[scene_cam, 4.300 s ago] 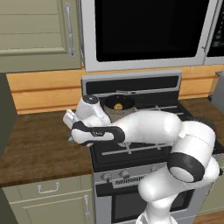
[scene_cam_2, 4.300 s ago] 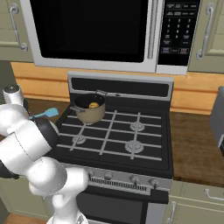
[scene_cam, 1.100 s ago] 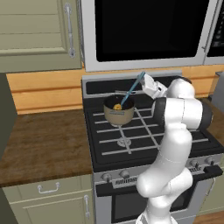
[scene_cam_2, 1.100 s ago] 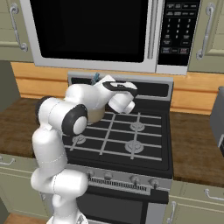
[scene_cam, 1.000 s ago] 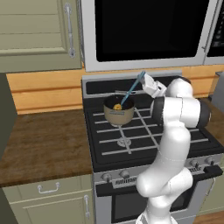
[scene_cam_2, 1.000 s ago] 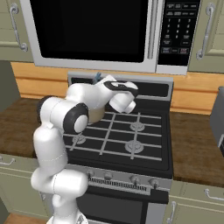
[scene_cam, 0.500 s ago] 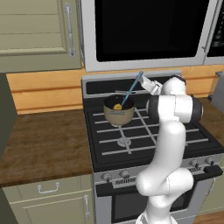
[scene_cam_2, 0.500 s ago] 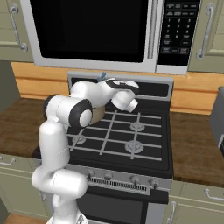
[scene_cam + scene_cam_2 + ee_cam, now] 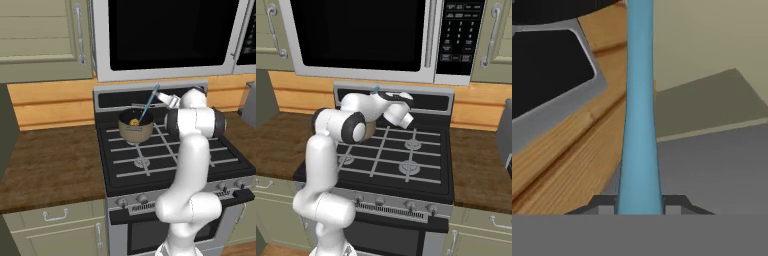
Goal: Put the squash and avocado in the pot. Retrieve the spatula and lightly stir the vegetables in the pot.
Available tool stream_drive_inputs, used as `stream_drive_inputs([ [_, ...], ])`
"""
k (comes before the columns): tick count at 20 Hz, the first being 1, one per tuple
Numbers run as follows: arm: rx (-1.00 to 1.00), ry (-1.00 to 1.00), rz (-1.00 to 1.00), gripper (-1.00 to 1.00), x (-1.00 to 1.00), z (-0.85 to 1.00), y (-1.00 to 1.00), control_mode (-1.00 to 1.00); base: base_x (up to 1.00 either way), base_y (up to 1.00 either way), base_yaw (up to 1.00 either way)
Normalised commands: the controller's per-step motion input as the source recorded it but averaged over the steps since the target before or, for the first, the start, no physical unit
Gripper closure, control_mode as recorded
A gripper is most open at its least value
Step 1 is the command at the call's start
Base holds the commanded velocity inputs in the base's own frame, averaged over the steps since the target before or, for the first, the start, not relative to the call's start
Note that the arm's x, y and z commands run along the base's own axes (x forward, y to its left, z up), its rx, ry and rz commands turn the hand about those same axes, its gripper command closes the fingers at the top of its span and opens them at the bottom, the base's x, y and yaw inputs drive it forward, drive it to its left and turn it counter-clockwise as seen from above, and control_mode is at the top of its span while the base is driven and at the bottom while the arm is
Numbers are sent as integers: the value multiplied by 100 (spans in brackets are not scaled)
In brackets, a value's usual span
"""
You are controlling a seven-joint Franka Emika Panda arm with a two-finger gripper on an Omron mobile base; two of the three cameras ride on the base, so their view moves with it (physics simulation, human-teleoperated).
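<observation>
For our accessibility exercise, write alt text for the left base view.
A white robot arm's gripper holds a light blue spatula slanting down into a tan pot on the stove; something yellow, the squash, shows inside.

Avocado hidden inside pot (image 9: 135, 131); spatula (image 9: 148, 107) blade hidden too (below rim).

Tan pot (image 9: 135, 131), yellow squash (image 9: 134, 122) inside, blue spatula (image 9: 147, 107) leaning in

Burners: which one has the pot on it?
The rear left burner: the pot sits there with the spatula dipped in; the other burners carry nothing.
</observation>
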Motion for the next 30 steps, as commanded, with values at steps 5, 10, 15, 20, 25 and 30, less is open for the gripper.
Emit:
stream_drive_inputs([
  [5, 0, 9, 0, 100, 40, -37, 0, -100, 0, 0, 0],
  [10, 0, 4, 0, 100, 23, -20, 0, -100, 0, 0, 0],
  [15, -3, 0, 0, 100, 2, -4, 0, -100, 0, 0, 0],
  [20, -1, 0, -4, 100, 37, -38, 6, -100, 0, 0, 0],
  [25, 0, 0, -9, 100, 45, -36, 12, -100, 0, 0, 0],
  [30, 0, 0, -12, 100, 28, -21, 3, -100, 0, 0, 0],
])
